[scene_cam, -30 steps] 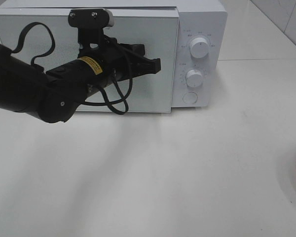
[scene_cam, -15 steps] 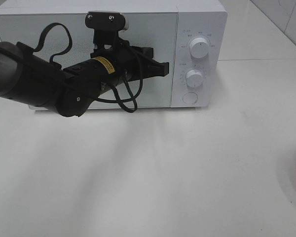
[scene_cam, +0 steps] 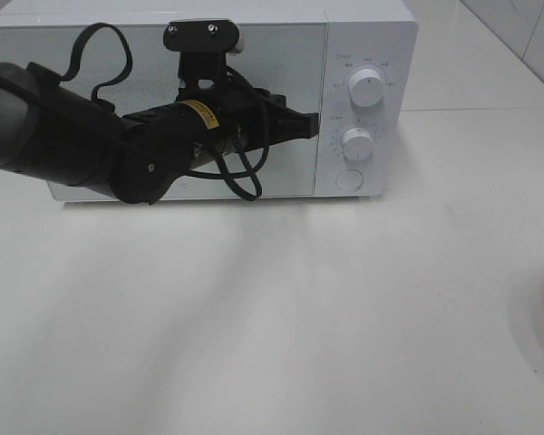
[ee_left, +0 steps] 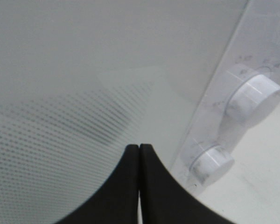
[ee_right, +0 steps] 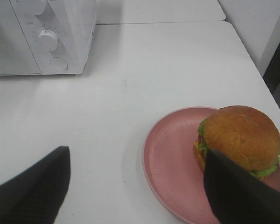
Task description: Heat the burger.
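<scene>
Right gripper (ee_right: 135, 184), spread wide and empty, hovers over the desk (ee_right: 144, 70); the glossy golden-brown burger (ee_right: 240, 140) sits on its round pink plate (ee_right: 170, 165) at three o'clock, nearer this arm.

Black left pincer (scene_cam: 310, 123) against white microwave (scene_cam: 367, 54) door, white table (scene_cam: 344, 317)

White boxy microwave (scene_cam: 367, 27) had a smooth plastic-looking casing, slightly glossy. Its flat pale grey door panel (scene_cam: 281, 54) looked like glass, reflective, with a fine printed dot pattern. Two round white knobs (scene_cam: 366, 89) looked like smooth glossy plastic. Black left gripper (ee_left: 139, 154) was matt, plastic-looking; the arm behind it was matt black with a glossy yellow sticker (scene_cam: 196, 111) and rubbery black cable (scene_cam: 240, 181). White tabletop (scene_cam: 344, 317) was smooth, semi-matt. Round pink plate (ee_right: 170, 163) was matt, faintly speckled. Tall burger with golden-brown bun (ee_right: 240, 135) had a slightly rough, soft-sheen crust.
</scene>
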You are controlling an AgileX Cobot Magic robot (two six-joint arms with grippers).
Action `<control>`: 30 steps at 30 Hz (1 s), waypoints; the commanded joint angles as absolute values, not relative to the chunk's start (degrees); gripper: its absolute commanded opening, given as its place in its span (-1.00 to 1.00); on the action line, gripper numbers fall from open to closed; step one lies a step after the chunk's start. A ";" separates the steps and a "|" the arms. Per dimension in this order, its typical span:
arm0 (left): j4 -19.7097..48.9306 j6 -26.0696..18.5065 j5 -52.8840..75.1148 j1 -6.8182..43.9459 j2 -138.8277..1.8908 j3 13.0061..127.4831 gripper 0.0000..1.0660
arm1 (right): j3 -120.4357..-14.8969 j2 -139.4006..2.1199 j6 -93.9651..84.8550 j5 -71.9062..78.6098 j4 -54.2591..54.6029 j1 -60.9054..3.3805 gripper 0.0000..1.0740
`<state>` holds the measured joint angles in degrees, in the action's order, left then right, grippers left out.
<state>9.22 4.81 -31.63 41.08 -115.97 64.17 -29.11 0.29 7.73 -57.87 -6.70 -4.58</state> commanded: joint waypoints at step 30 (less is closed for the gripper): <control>7.56 4.58 43.03 46.75 -94.48 64.80 0.88 | -28.82 1.72 7.56 -57.64 -6.93 -4.24 0.37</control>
<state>7.96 4.58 40.22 46.98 -95.74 64.46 -29.11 0.29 7.73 -57.87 -6.70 -4.58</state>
